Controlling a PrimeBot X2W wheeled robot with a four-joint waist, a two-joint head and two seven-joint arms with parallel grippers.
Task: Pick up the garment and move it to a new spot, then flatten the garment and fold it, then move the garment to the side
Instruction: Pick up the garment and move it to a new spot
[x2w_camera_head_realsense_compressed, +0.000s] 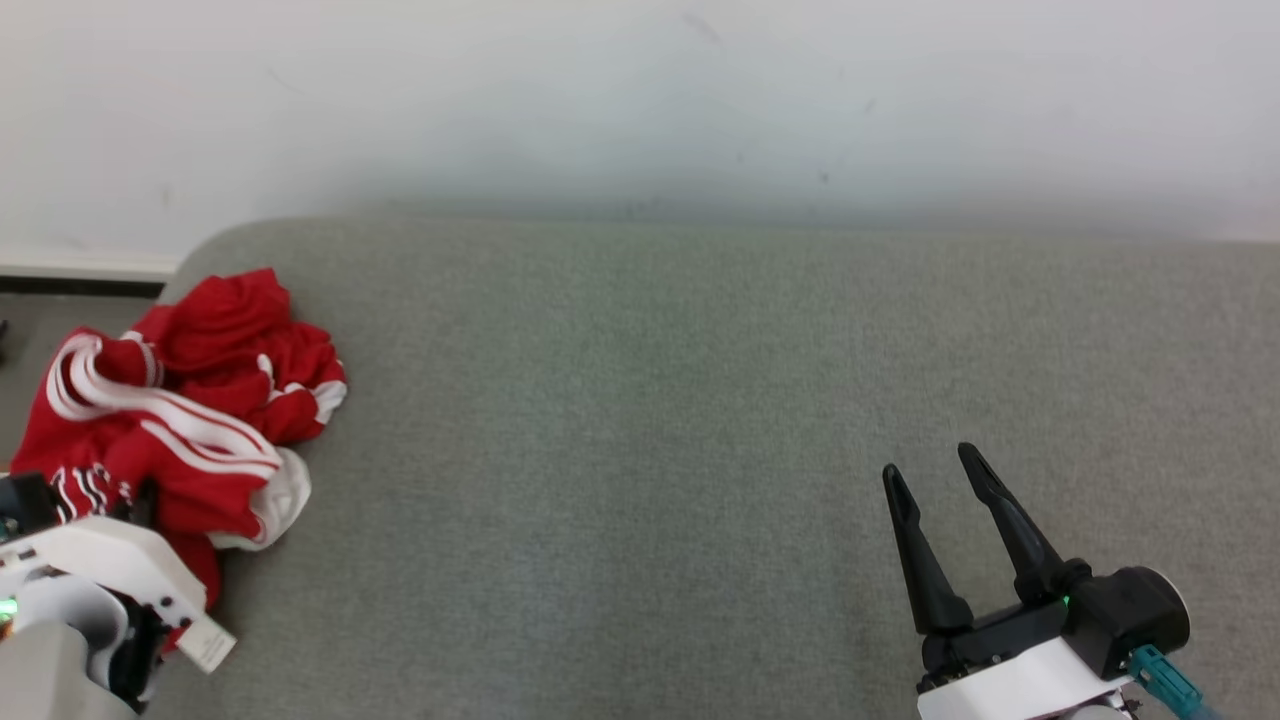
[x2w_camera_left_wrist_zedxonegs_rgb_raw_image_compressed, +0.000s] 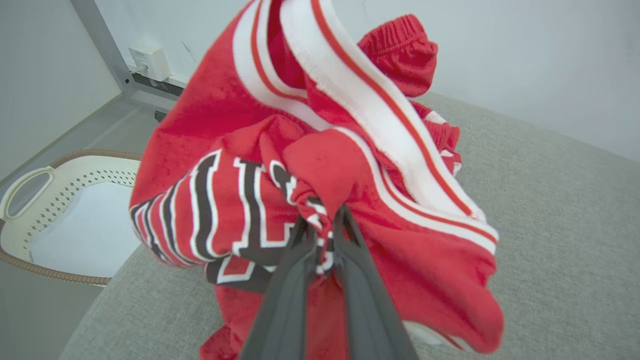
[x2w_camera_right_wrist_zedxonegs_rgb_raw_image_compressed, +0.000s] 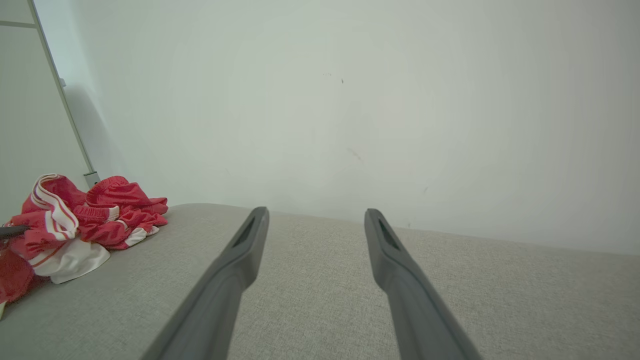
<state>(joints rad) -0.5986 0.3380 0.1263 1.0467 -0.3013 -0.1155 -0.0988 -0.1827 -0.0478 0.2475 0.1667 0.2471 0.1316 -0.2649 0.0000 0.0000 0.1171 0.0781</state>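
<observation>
The left pincer (x2w_camera_left_wrist_zedxonegs_rgb_raw_image_compressed: 322, 220) grips a bunched fold of the crumpled red jersey garment with white stripes (x2w_camera_left_wrist_zedxonegs_rgb_raw_image_compressed: 400, 260), heaped just beyond its tips at the left end of the grey fabric-covered surface (x2w_camera_head_realsense_compressed: 640, 450). The heap shows no clear long axis. The right pincer (x2w_camera_head_realsense_compressed: 930, 465) hangs open, well apart to the right; the bare stretch between looks the likely new spot.
</observation>
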